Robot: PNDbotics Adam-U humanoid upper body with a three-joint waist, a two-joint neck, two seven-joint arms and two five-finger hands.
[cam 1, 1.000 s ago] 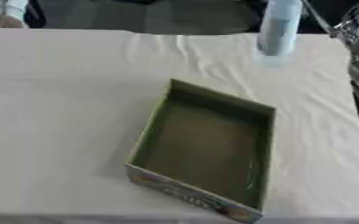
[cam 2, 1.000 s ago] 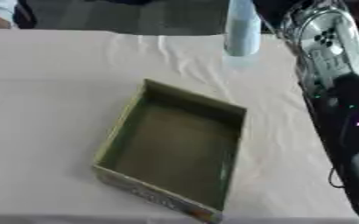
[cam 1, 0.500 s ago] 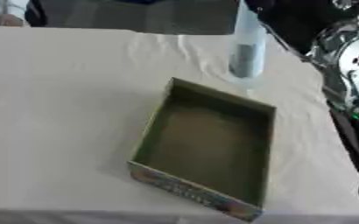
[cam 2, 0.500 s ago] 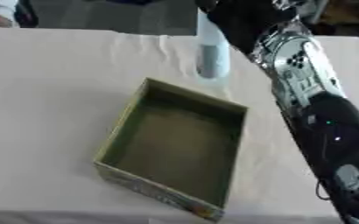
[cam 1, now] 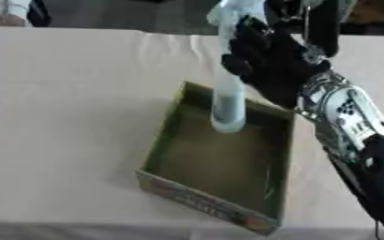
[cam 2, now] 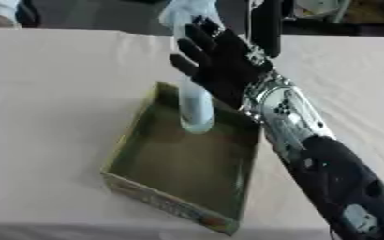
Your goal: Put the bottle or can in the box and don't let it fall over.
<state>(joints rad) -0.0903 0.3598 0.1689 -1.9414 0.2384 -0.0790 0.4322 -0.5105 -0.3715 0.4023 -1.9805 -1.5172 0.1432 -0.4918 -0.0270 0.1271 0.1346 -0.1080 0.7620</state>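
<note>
Over the box's [cam 1: 228, 164] far end: bottle [cam 1: 228, 93], upright, apparently off the floor; right hand [cam 2: 220, 65] beside it, fingers curled round it.

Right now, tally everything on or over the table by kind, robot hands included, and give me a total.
Bottle: 1, held upright over the box by the right hand
Box: 1, open, on the tablecloth
Right hand: 1
Total: 3

Pale blue bottle [cam 1: 228, 101], olive-green box [cam 1: 228, 159], black robot hand [cam 1: 269, 61], cream tablecloth [cam 1: 72, 103].
</note>
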